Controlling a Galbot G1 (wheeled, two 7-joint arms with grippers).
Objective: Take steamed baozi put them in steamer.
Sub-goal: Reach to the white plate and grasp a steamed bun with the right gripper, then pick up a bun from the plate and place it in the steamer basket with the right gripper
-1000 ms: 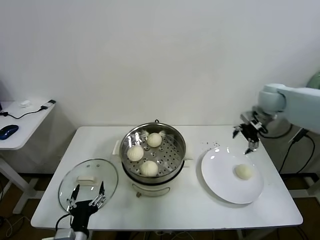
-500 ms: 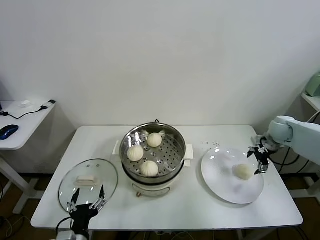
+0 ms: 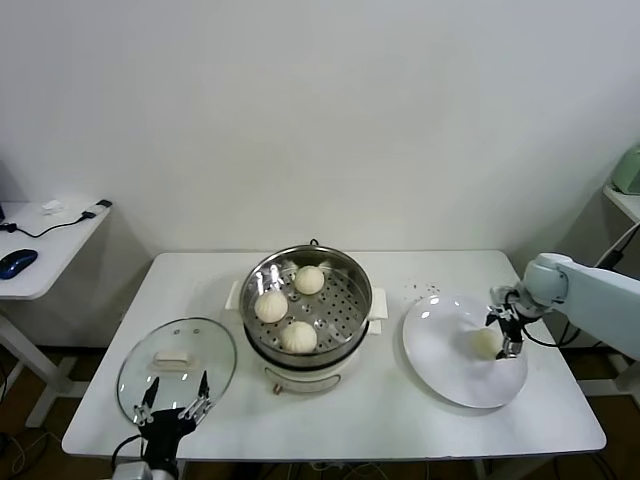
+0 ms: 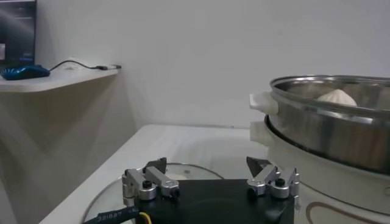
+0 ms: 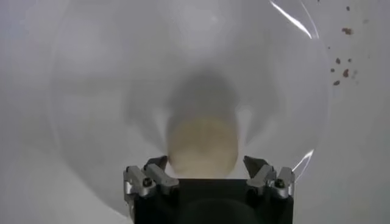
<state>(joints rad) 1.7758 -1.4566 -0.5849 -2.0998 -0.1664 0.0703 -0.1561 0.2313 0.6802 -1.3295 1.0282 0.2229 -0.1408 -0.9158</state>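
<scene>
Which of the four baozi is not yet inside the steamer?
The baozi on the white plate, at the right: baozi. It lies between the open jaws of the right gripper. The other three sit on the perforated tray of the steamer.

You have the steamer (image 3: 307,307) at the middle of the table (image 3: 390,400), with three baozi (image 3: 298,336) inside on its tray. The lid (image 3: 176,366) lies to its left, nearer the front edge. The plate (image 3: 450,370) lies to its right, with one baozi (image 3: 484,343) on it.
</scene>
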